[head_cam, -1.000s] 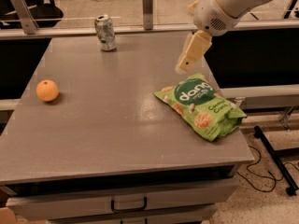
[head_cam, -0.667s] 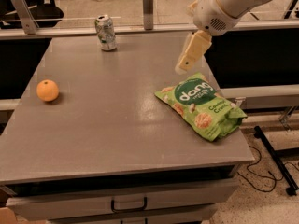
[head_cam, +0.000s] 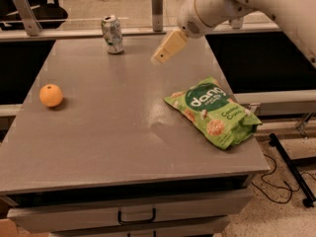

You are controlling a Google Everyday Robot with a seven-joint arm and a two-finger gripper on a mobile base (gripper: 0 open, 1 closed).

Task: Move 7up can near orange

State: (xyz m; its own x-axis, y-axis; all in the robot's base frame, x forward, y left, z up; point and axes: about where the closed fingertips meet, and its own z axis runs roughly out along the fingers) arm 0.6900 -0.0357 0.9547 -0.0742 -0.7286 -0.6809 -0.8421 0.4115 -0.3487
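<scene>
The claw hangs empty above the surface; how far open, I cannot tell. The 7up can stands near it, by the back edge. Best grip the can mid-body, keeping it upright. The orange is well apart.

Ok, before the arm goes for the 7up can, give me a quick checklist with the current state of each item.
1. 7up can upright, at the far edge of the table: ok.
2. Gripper carries nothing, in the air to the right of the can: ok.
3. Gripper at the can: not ok, clearly apart from it.
4. Nothing between gripper and can: ok.
5. Orange at rest near the table's left edge, bare surface beside it: ok.
6. Green snack bag off the can-to-orange line: ok.
</scene>
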